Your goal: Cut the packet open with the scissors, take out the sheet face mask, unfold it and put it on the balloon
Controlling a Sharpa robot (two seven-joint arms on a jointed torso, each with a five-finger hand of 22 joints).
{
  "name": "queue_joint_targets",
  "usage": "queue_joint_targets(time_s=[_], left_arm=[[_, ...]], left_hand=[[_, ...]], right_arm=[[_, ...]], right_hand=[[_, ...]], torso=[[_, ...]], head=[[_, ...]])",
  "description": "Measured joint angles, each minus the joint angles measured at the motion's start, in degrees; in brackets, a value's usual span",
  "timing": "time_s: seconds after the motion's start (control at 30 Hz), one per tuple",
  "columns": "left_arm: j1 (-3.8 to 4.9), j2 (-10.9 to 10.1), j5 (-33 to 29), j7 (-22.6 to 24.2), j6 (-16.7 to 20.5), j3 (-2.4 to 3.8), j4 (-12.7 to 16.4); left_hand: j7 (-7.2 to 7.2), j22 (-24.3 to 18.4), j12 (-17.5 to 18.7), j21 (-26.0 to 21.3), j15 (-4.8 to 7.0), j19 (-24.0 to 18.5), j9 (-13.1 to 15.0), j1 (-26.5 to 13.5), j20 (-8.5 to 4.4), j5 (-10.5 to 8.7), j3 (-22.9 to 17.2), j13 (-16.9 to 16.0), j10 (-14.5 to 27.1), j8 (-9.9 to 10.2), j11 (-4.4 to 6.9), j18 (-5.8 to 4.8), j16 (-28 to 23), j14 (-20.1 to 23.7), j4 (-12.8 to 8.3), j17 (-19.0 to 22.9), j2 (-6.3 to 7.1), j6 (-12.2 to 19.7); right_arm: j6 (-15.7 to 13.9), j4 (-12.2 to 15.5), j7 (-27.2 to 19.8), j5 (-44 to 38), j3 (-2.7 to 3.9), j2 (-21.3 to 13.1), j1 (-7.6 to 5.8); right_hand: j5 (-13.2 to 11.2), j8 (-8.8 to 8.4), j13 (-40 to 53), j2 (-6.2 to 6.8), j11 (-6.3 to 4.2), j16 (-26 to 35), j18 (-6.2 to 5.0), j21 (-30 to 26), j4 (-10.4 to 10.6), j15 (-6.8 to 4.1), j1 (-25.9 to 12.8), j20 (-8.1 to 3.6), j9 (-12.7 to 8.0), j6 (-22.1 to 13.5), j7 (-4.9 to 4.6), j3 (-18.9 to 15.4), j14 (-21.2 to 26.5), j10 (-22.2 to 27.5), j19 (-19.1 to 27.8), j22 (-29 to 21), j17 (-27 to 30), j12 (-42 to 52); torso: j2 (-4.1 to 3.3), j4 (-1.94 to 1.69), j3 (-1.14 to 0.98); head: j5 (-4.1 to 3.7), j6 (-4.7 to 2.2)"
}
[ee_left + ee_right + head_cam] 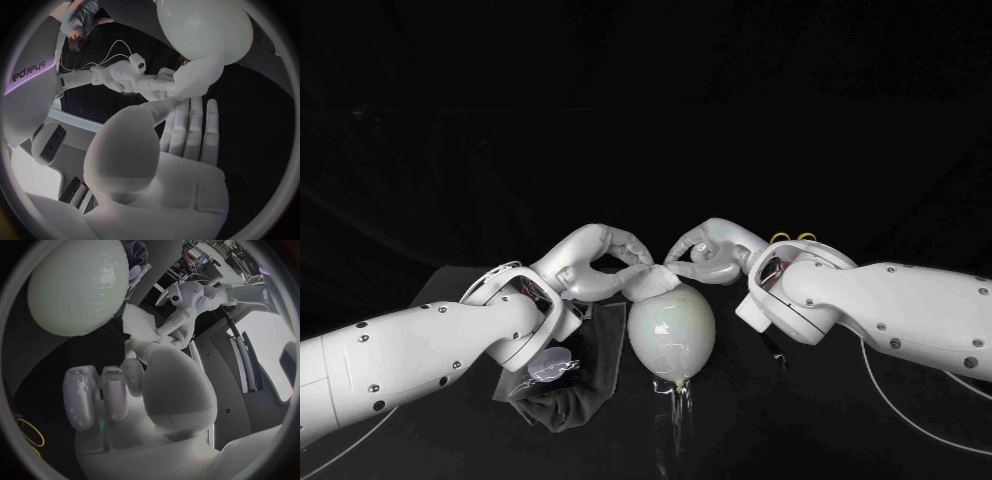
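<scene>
A pale green balloon [672, 335] stands upright at the table's middle; the wrist views show it too [206, 27] [74, 287]. A folded white sheet mask [651, 281] hangs just above its top. My left hand [596, 262] pinches the mask's left side and my right hand [711, 250] pinches its right side. In the left wrist view the mask [197, 75] runs from my left hand [178, 132] to my right hand [140, 77]. In the right wrist view the mask [140, 322] sits between my right hand [125, 385] and my left hand [187, 300].
A crumpled silvery packet [554, 366] lies on a dark cloth [574, 400] left of the balloon, under my left forearm. Scissors with yellow handles [795, 237] lie behind my right wrist, their loops [28, 432] also in the right wrist view.
</scene>
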State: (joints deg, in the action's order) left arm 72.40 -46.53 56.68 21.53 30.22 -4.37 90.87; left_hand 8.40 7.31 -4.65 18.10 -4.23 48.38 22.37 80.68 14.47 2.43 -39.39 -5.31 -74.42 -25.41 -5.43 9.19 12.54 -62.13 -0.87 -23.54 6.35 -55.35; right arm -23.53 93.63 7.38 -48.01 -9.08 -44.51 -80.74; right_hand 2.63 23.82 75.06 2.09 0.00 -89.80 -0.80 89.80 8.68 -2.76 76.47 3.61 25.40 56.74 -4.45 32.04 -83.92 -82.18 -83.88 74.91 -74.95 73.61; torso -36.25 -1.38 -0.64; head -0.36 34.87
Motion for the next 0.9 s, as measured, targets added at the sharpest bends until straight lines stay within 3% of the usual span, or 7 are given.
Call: queue_joint_targets(time_s=[0.37, 0.9], left_arm=[[0.0, 0.02, 0.86, -0.06, -0.1, -0.02, 0.52], [0.0, -0.12, -2.36, 2.53, 0.01, 0.0, 2.62]], left_hand=[[-0.01, -0.01, 0.0, 0.0, 0.0, -0.07, 0.0, 0.02, 0.08, 0.19, 0.01, -0.02, 0.0, 0.22, 0.0, 0.0, 0.0, 0.0, 0.0, -0.06, -0.02, 0.01], [0.08, 0.08, 0.0, 0.0, -0.2, -0.28, 0.01, -0.16, -0.13, 0.19, -0.15, -0.07, 0.0, 0.57, -0.01, -0.01, 0.0, 0.19, 0.17, -0.12, -0.32, -0.05]], right_arm=[[-1.62, -1.1, 1.15, 4.26, 0.0, 0.26, -0.13], [-7.5, -2.56, 2.15, 6.29, 0.02, 0.89, -0.17]], right_hand=[[-0.06, 0.0, 0.0, 0.0, 0.0, 0.01, 0.0, -0.01, -0.1, -0.22, 0.0, -0.01, 0.0, 0.03, -0.02, 0.1, -0.22, 0.0, -0.01, 0.04, 0.01, 0.0], [-0.15, 0.0, 0.0, 0.0, 0.02, 0.2, 0.0, -0.12, -0.47, -0.22, 0.01, -0.23, 0.0, 0.03, -0.02, 0.45, -0.22, 0.02, -0.2, 0.0, 0.04, 0.0]], torso=[[-0.01, 0.01, -0.01], [0.0, 0.01, -0.01]], head=[[-0.23, -0.12], [-0.73, -0.48]])
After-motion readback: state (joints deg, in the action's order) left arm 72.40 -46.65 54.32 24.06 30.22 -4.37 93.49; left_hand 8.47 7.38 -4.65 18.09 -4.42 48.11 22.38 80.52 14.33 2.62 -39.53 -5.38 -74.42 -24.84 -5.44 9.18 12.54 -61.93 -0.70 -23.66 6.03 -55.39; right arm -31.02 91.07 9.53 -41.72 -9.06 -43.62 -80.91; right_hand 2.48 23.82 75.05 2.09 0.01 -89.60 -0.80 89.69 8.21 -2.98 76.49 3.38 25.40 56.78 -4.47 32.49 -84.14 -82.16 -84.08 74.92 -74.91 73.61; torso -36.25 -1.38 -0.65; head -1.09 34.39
